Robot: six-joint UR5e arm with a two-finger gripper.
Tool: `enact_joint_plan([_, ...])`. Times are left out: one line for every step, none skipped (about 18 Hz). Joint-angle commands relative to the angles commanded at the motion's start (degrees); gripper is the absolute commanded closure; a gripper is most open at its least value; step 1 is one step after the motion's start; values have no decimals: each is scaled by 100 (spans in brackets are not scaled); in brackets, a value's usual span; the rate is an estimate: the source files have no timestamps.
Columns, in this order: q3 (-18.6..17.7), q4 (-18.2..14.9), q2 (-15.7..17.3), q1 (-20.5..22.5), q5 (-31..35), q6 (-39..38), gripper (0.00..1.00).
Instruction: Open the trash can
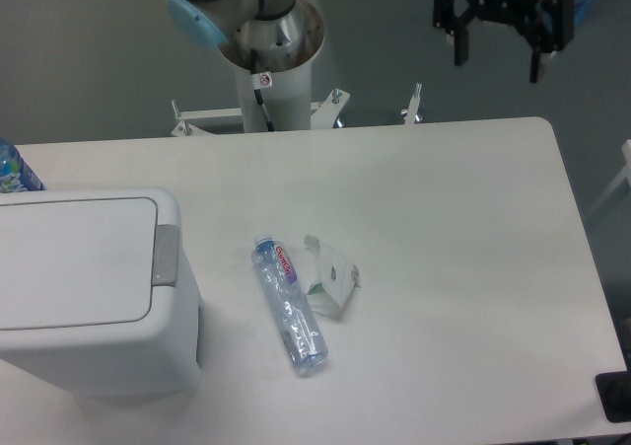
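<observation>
So the whole thing here comes down to how far apart the two main players are. The claw (501,62) hangs up at the far right of the view, out past the back edge of the table (454,267), with its two fingers spread and nothing between them. The trash can (84,292) sits on the opposite side, at the near left corner of the table, running out of the left edge of the picture. So from the claw, the target lies diagonally across pretty much the whole table, toward the near left.

The lid (69,259) is flat down, so the can is not opened yet. The bit that matters is the grey push-button strip (166,256) on the right-hand edge of the lid, the side that faces the middle of the table. The strip's long axis runs front to back, along that edge. My guess is the claw needs to come across and press down on that strip, so it's handy that the button is on the side nearest the arm's reach and not tucked away on the far left.

In between there's a plastic bottle (289,304) lying on its side just right of the can, with a crumpled clear wrapper (331,279) right next to it. They're low and flat, so a high path over them looks fine to me. A second bottle (14,168) peeks in behind the can.
</observation>
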Motion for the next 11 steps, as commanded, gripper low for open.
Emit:
enact_joint_plan([0,0,0,0,0,0,0])
enact_joint_plan([0,0,0,0,0,0,0])
enact_joint_plan([0,0,0,9,0,0,0])
enact_joint_plan([0,9,0,9,9,0,0])
enact_joint_plan([9,9,0,9,9,-9,0])
enact_joint_plan([26,9,0,9,0,-35,0])
enact_joint_plan([44,9,0,9,0,-44,0])
enact_joint_plan([53,9,-9,9,9,-53,0])
enact_joint_plan([61,9,-9,9,0,-62,0])
enact_joint_plan([70,44,-9,0,0,-70,0])
enact_joint_plan([70,96,-17,-9,0,-105,0])
